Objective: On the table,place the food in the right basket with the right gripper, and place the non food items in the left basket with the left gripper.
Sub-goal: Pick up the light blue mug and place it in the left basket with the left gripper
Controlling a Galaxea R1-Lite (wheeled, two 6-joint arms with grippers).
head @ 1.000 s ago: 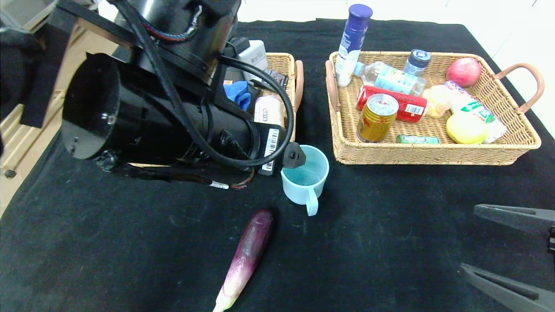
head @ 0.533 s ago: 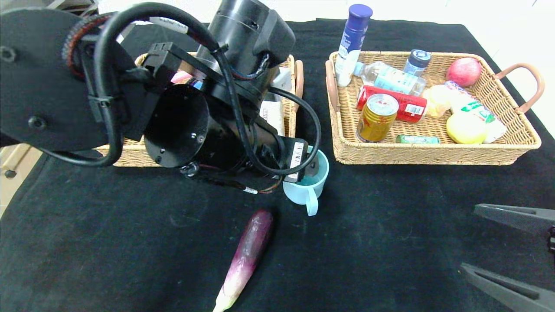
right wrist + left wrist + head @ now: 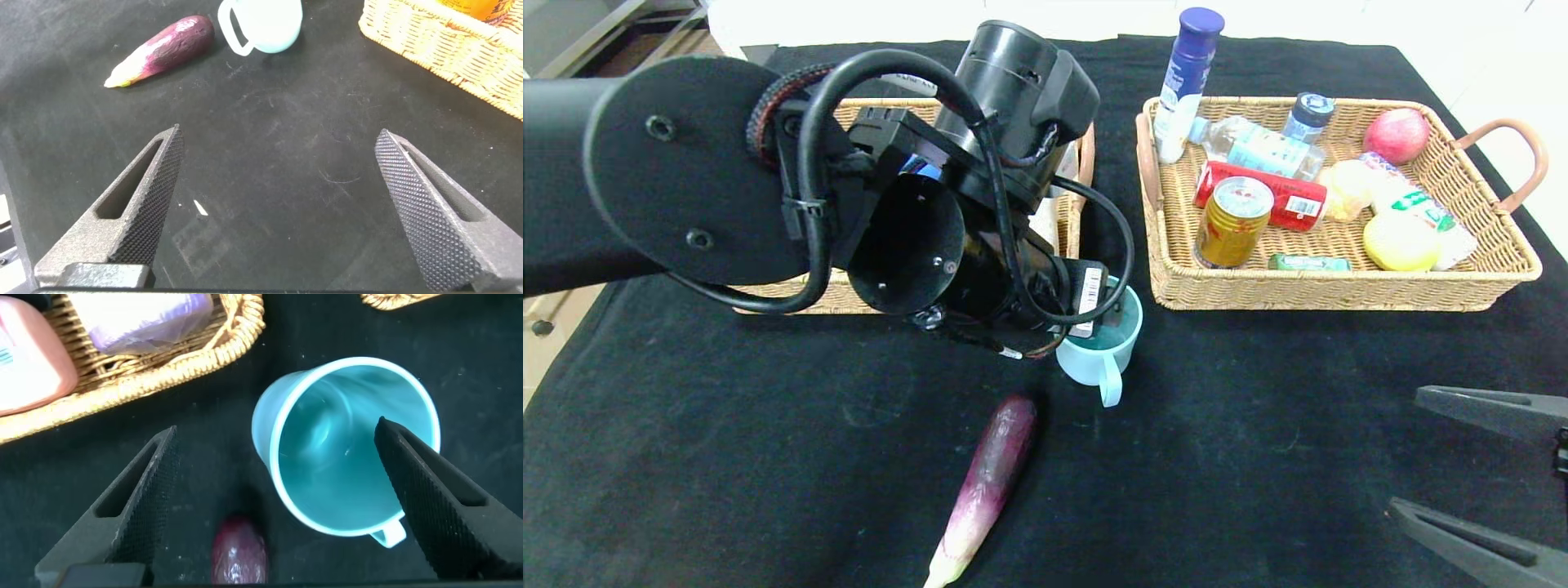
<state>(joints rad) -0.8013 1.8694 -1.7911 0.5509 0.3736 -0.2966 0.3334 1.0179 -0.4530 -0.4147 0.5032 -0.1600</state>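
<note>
The left gripper point(image 3: 274, 498) is held wide open directly above the upright cup point(image 3: 347, 445); one finger point(image 3: 433, 498) is placed inside the rim, the other outside.

A robotics test setup, possibly in a lab, is showing here: a black-draped desk point(image 3: 1258, 457) is filling the frame, with pale wooden cabinetry point(image 3: 547, 245) peeking in at the left edge.

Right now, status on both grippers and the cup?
Left gripper open above blue cup, fingers straddling, no contact. Right gripper open, parked near-right. Eggplant beside cup; nothing blocking.
</note>
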